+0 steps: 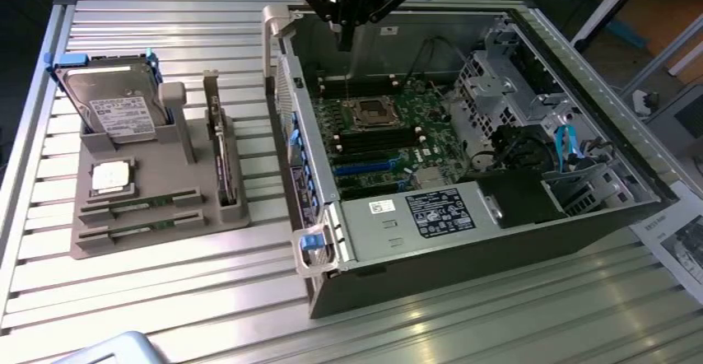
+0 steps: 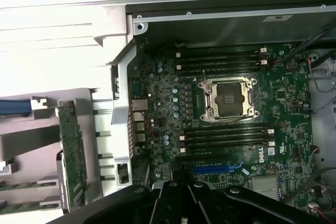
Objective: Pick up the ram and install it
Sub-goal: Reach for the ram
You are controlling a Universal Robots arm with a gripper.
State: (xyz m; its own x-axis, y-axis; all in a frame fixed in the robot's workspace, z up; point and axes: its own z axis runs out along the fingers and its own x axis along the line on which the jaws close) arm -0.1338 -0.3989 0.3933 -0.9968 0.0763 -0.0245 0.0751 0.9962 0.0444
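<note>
We see the pincer [image 1: 345, 41] clenched empty above the open case [image 1: 384, 253], while the ram [image 1: 141, 207] sits slotted in the grey holder [image 1: 165, 175] on the bench [image 1: 165, 298], likely to keep it steady for gripping.

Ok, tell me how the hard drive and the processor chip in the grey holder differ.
The hard drive stands upright in the grey holder; the processor chip lies flat on it. The hard drive is much bigger than the processor chip. The hard drive carries a white label and blue side pieces; the processor chip shows a plain silvery face. Both sit in the same holder.
</note>
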